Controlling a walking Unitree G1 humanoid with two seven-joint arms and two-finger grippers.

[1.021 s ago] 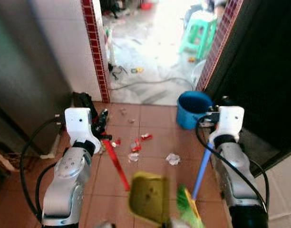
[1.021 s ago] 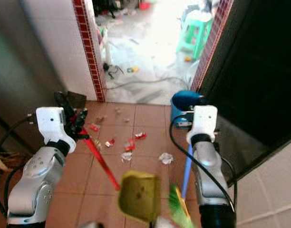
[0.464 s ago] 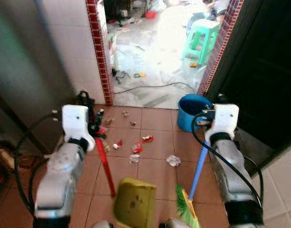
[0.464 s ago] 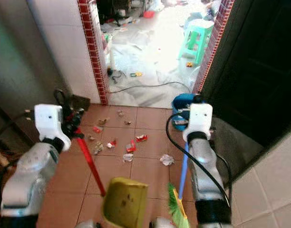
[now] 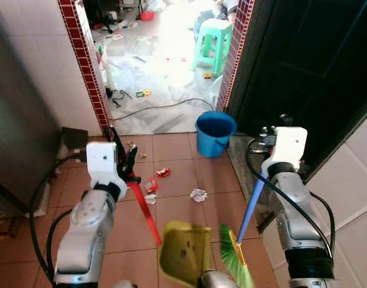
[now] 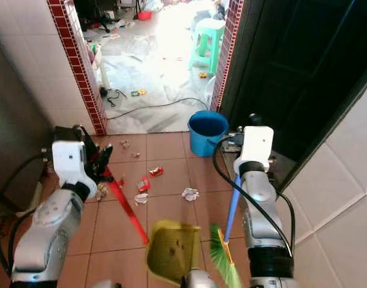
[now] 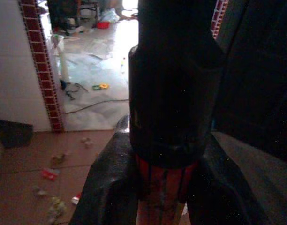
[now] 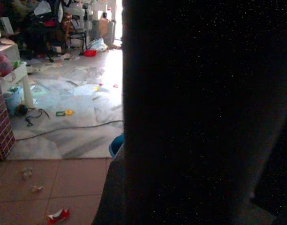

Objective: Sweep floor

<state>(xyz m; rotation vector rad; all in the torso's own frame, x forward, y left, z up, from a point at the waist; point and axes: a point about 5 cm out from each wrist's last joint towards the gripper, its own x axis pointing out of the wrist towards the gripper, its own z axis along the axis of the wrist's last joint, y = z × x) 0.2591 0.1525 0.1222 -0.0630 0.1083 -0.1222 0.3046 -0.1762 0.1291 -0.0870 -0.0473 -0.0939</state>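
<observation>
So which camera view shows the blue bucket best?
The left eye view: the blue bucket stands whole beside the doorway. The right eye view shows it equally whole. The right wrist view catches only a sliver of rim; the left wrist view none.
</observation>
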